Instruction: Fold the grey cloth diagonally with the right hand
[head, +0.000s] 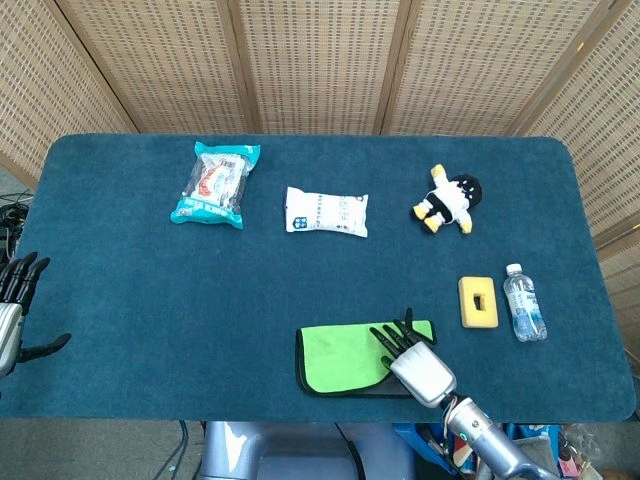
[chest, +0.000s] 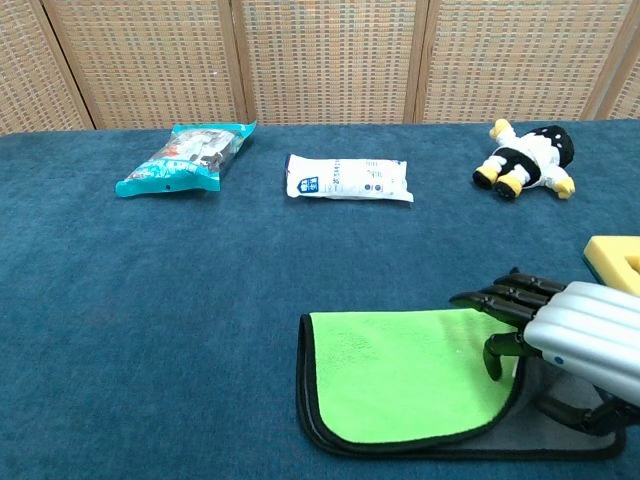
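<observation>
Folding well, we should press the grey cloth (chest: 400, 375) flat at lower center; right robot hand (chest: 575, 340) looks spread, holding nothing.

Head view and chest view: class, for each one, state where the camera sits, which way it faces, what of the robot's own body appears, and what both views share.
Head view: high above the near table edge, looking steeply down on the whole table; shows the left robot hand and the right robot hand.
Chest view: low at the near edge, facing across toward the wicker screens; shows only the right robot hand.
Shared: cloth, right robot hand, snack bag, white packet, plush toy.
</observation>
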